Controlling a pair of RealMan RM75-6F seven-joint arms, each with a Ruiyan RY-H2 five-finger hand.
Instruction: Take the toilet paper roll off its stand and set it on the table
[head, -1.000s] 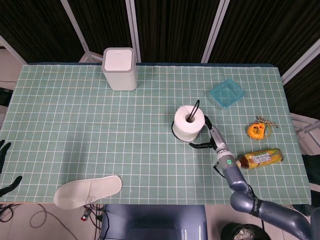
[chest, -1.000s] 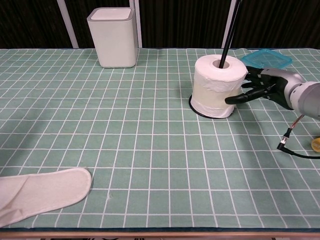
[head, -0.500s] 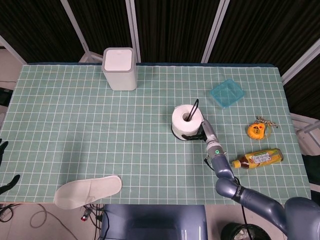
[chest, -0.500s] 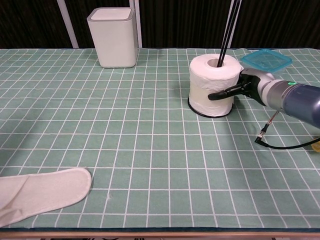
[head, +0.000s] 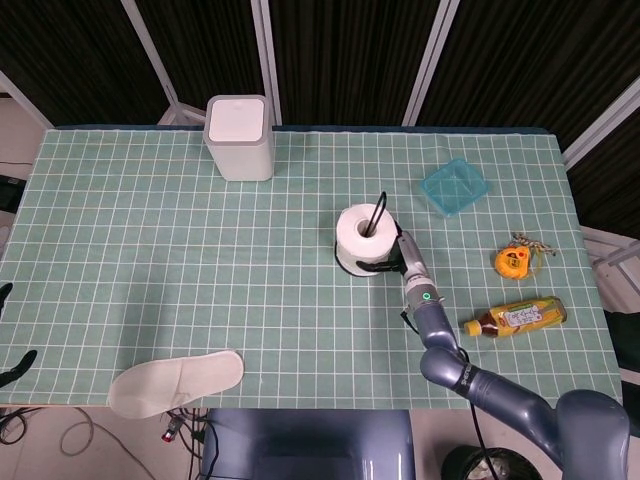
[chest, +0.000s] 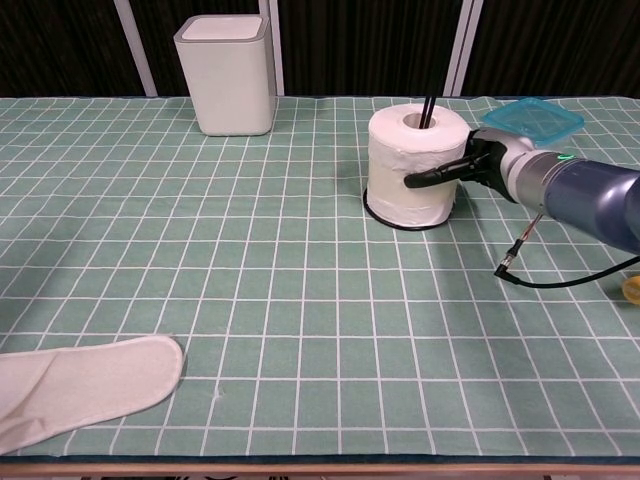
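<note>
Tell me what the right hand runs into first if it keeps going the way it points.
The toilet paper roll: the right hand already has fingers against its side, pointing toward the robot's left.

The right arm reaches forward, its robot hand wrapped around something; the left robot hand hangs at the tabletop's edge.

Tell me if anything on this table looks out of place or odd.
A white slipper lies at the table's near left edge, partly overhanging it, an odd item here. The bottle lies on its side near the right hand, which grips the toilet paper roll.
</note>
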